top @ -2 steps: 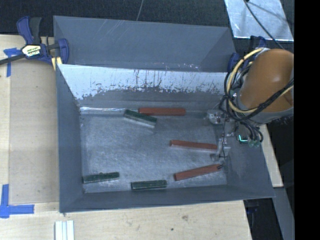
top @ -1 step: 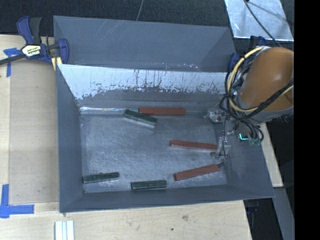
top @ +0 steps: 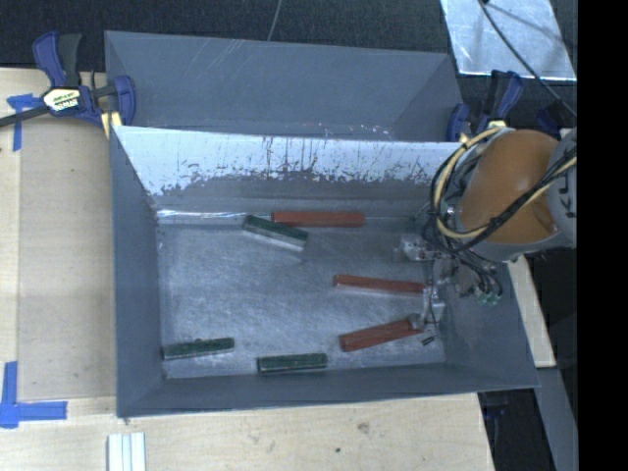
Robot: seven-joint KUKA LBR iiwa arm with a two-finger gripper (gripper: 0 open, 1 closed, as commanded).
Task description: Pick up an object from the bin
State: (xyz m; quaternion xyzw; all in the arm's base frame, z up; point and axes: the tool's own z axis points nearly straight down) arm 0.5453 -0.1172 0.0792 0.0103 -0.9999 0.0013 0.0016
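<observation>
Barely begun: the gripper (top: 430, 320) is low at the right end of the bin (top: 137, 292).
It hangs by the front red stick (top: 378, 338); open or closed, I cannot tell. Nothing lifted yet.

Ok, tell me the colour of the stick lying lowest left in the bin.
The stick is dark green; the camera view shows it best.

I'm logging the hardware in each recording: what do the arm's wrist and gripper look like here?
The wrist wears a rounded orange cover. Yellow and black cables loop across it on the side facing the bin. Beyond the cover sits a small cluster of dark and silvery metal parts, narrowing into the slim gripper.
</observation>
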